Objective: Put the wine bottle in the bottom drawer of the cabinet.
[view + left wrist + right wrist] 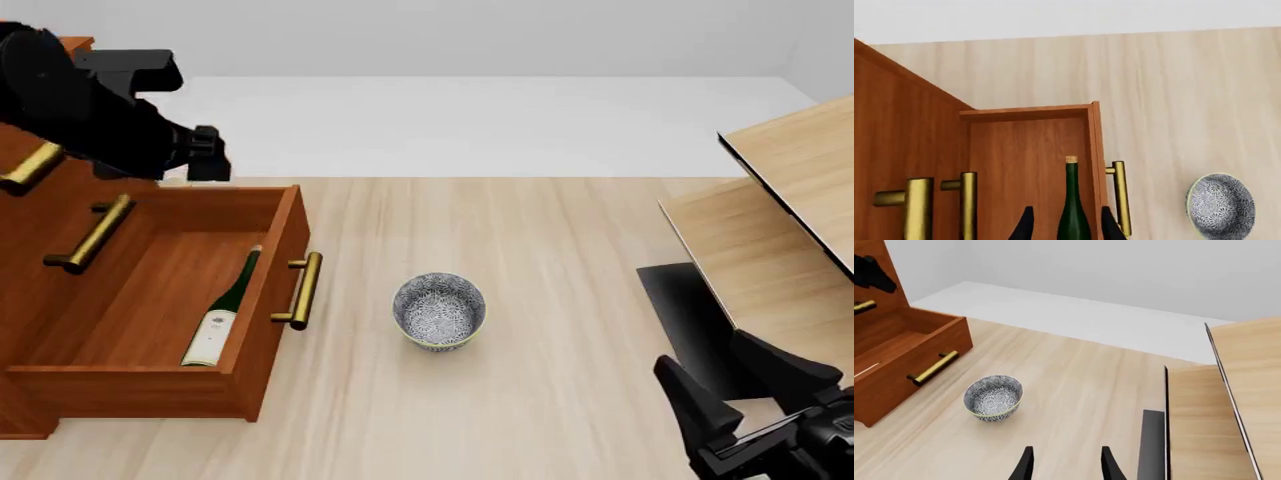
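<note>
The wine bottle [227, 307] lies on its side inside the open bottom drawer [264, 335] of the cabinet [24, 235], cap toward the far end and white label toward the near end. My left gripper [203, 153] hangs open above the drawer's far end, well clear of the bottle. In the left wrist view the bottle [1073, 210] shows between the spread fingertips [1025, 226], inside the drawer [1021, 155]. My right gripper [727, 385] is open and empty at the near right, far from the drawer. It also shows in the right wrist view [1067, 465].
A patterned blue-white bowl [439, 310] stands on the table just right of the drawer's brass handle [304, 290]. Pale light-wood furniture with a black panel [774, 250] stands at the right. Upper drawer handles [91, 235] sit above the open drawer.
</note>
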Robot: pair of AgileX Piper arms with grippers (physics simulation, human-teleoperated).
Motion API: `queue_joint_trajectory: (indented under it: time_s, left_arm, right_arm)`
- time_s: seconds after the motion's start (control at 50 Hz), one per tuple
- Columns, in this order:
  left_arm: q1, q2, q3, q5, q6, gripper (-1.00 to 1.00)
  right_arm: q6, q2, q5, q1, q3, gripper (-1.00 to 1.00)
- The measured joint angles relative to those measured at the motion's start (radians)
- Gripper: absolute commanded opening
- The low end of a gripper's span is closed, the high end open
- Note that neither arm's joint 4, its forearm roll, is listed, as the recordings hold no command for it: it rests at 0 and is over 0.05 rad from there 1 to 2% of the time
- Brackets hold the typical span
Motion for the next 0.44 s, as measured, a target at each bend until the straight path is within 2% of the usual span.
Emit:
queue_joint_trajectory:
  time_s: [0.44]
  left_arm:
    - [0.012, -0.349, -0.191, 0.290, -0.007, 1.00]
  right_arm:
    - [0.000, 0.017, -0.020, 0.011, 0.000, 1.00]
